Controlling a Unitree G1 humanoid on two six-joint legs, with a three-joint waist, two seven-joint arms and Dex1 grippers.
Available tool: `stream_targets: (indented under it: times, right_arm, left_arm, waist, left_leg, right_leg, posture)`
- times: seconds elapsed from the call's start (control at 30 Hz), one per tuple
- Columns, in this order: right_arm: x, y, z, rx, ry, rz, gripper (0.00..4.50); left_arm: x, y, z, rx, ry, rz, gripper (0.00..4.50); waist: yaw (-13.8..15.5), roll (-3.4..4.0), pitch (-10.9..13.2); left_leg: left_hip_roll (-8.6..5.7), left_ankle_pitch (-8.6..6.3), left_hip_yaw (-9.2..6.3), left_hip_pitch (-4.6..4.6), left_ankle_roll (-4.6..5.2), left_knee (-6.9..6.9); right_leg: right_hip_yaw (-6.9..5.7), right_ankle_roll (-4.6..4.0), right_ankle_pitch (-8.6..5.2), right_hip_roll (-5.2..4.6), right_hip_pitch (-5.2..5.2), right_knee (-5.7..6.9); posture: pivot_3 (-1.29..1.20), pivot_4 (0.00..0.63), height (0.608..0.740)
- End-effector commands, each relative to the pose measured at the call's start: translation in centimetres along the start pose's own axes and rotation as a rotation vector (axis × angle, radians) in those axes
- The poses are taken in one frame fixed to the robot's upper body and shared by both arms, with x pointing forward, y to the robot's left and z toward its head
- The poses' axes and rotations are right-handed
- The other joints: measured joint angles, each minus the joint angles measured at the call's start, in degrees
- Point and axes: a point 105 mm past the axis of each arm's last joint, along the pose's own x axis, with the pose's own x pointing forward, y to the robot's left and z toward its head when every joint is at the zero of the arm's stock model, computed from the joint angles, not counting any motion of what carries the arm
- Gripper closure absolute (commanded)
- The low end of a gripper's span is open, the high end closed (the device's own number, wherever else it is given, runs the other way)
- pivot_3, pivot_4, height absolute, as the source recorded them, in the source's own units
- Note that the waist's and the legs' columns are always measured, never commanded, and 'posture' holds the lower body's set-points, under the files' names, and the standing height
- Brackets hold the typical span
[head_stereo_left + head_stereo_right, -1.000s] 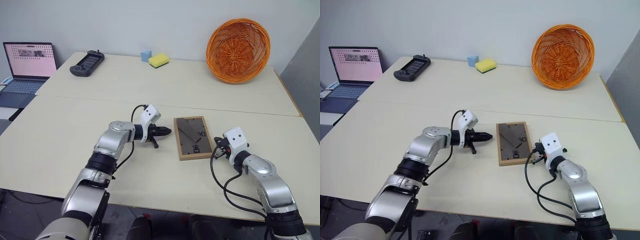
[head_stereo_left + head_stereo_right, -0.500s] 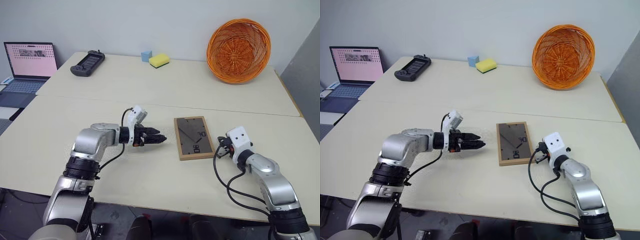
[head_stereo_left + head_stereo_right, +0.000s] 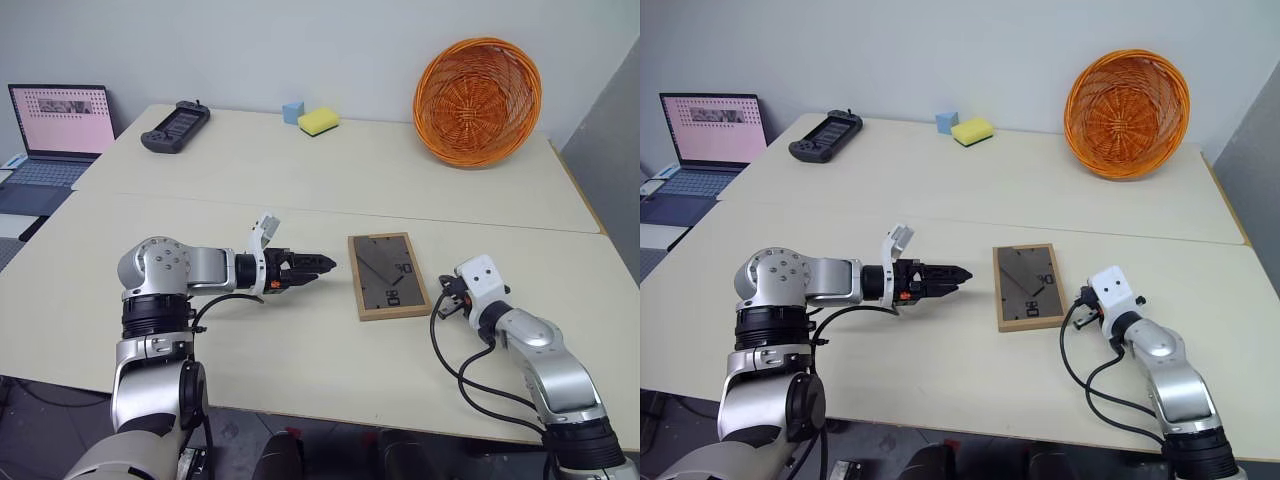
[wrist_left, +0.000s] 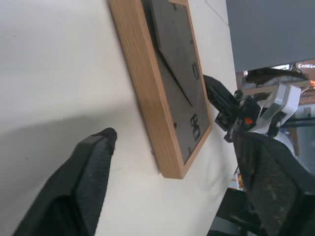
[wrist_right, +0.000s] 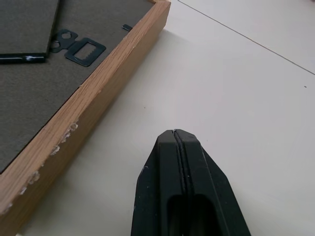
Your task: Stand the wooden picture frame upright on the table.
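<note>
**Frame flat on table, flanked by two grippers**

Lying back-up on the table, between the two arms: the wooden picture frame, dark back showing, fold-out stand flat against it. Just left of it, apart from its edge, the left gripper, pointing at the frame's left side, fingers spread wide with nothing between them. Just right of the frame, near its lower right corner, the right gripper, fingers pressed together, empty, hovering low over bare tabletop without touching the wood. At the far edge: an orange wicker basket tipped on its side, a yellow sponge, a blue cube, a black handheld console. Off to the left, an open laptop.
</note>
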Motion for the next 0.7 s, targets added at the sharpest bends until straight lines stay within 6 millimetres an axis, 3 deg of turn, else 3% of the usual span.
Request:
stream_targets:
  times: [0.03,0.17,0.47,0.7]
  right_arm:
    - [-0.1,-0.5,1.6,-0.123,-0.052,0.005,4.50]
    - [0.0,-0.9,2.0,-0.160,-0.064,0.011,4.50]
    - [0.4,0.1,2.4,-0.167,-0.078,0.052,4.50]
    - [1.2,1.6,3.2,-0.151,-0.110,0.079,4.50]
  left_arm:
    - [-0.4,-0.7,0.2,-0.027,-0.016,-0.024,0.02]
    - [-0.3,-0.8,-0.1,-0.055,-0.017,-0.017,0.02]
    - [0.1,2.0,-2.4,-0.176,0.036,0.116,0.02]
    - [1.3,1.4,-2.7,-0.189,0.090,0.096,0.02]
  waist:
    - [0.0,0.00,0.0]
    - [0.0,0.00,0.0]
    - [0.0,0.00,0.0]
    - [0.0,0.00,0.0]
  left_leg:
    - [0.00,0.00,0.01,0.00,0.00,0.01]
    - [0.00,0.00,0.01,0.01,0.00,0.02]
    - [-0.01,0.01,0.00,0.05,-0.01,0.03]
    - [-0.03,0.10,0.05,0.23,-0.18,0.01]
  right_leg:
    - [0.00,0.00,0.00,-0.01,0.00,0.00]
    - [0.00,0.00,0.00,-0.01,0.00,0.00]
    - [0.01,0.00,0.00,-0.02,0.05,0.01]
    - [0.03,0.00,0.00,-0.01,0.19,0.00]
  posture:
    - [0.00,0.150,0.740]
    - [0.00,0.150,0.740]
    - [0.00,0.150,0.740]
    - [0.00,0.150,0.740]
